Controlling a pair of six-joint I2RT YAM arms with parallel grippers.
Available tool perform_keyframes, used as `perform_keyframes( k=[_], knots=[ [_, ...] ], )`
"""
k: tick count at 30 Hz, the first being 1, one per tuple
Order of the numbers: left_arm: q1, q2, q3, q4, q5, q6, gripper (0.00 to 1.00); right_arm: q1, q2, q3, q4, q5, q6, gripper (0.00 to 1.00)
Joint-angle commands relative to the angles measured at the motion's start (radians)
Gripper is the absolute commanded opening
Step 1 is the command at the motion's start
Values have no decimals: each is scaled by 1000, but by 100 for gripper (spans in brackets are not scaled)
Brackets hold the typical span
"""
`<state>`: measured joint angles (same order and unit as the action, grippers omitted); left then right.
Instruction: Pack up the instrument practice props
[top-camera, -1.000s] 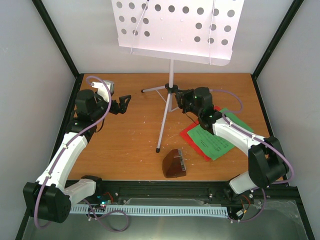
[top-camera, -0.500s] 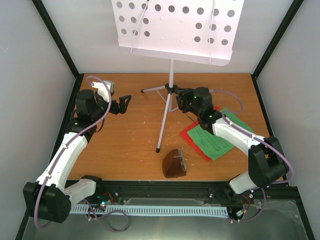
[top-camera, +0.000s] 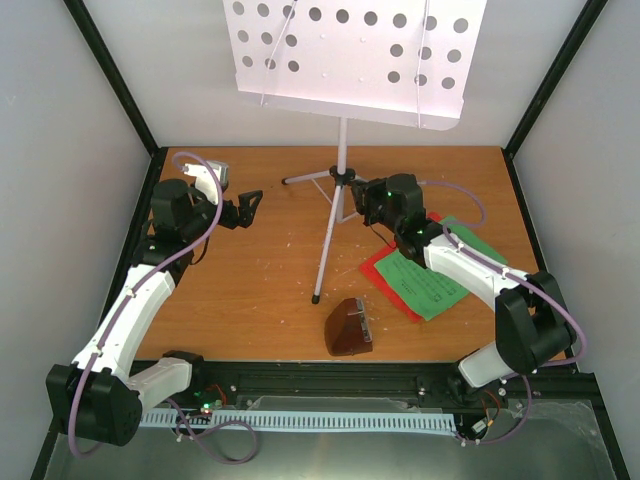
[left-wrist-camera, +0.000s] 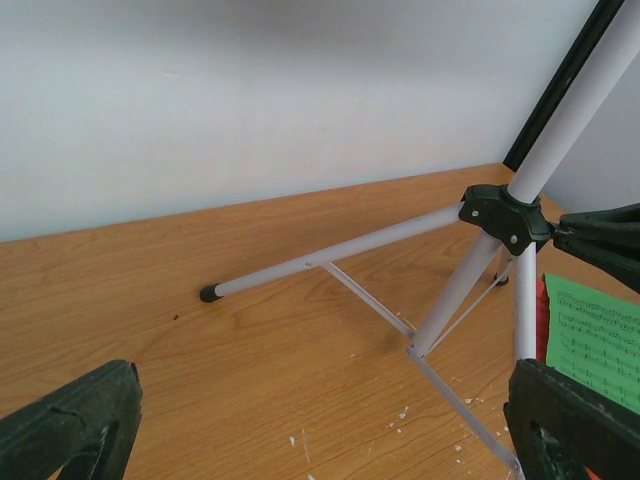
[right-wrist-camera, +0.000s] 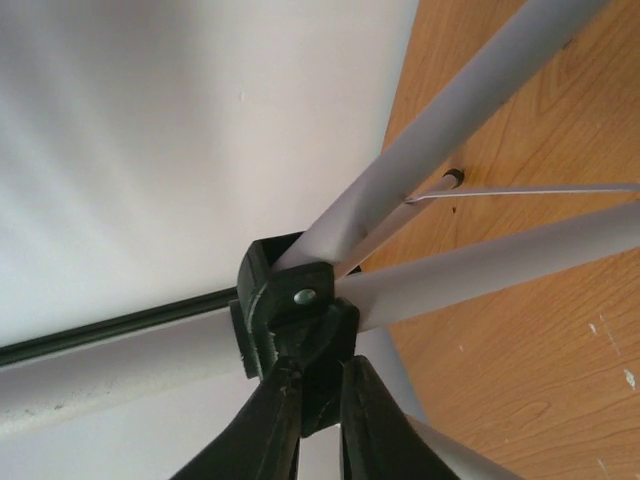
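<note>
The white tripod music stand (top-camera: 342, 150) rises at the back middle of the table, and its perforated plate (top-camera: 350, 55) fills the top of the overhead view. My right gripper (top-camera: 364, 202) is shut on the stand's black leg hub (right-wrist-camera: 290, 300), whose tab is pinched between the jaws (right-wrist-camera: 318, 380). My left gripper (top-camera: 252, 203) hangs open to the left of the stand, its fingers (left-wrist-camera: 70, 420) wide apart over bare wood. Green music sheets (top-camera: 435, 280) lie on a red sheet (top-camera: 378, 268) under my right arm. The dark brown metronome (top-camera: 348, 328) stands near the front edge.
Three white legs of the stand spread over the wood, one foot (top-camera: 316, 298) reaching towards the front and one (left-wrist-camera: 209, 293) to the left. White walls with black frame posts (top-camera: 110, 75) close in the table. White crumbs dot the wood (left-wrist-camera: 400, 412).
The right gripper has closed further on the stand's hub after opening for a moment. The stand's plate has shifted very slightly. The left arm has stayed still.
</note>
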<state>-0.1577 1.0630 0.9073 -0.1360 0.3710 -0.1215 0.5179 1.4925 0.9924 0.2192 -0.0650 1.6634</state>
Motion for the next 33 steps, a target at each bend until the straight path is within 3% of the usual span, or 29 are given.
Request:
perform_keyframes(
  k=[1,3,7,12,15,33],
  knots=[
    [3,5,9,-1,14,-12,100,6,18,21,1,19,2,9],
    [3,5,10,-1,13,-12,100,6,19,19,2,20,1,5],
    [3,6,10,-1,13,-12,100,7,17,14,4,20,-6,6],
    [4,8,10,-1,15,-12,100,7,11,6,2,36,-16,22],
    [3,10,10,-1,17,-13,99,7,19,8,11,27,-16,26],
    [3,8,9,-1,19,-13,99,6,47,35,46,43,-80,17]
  ],
)
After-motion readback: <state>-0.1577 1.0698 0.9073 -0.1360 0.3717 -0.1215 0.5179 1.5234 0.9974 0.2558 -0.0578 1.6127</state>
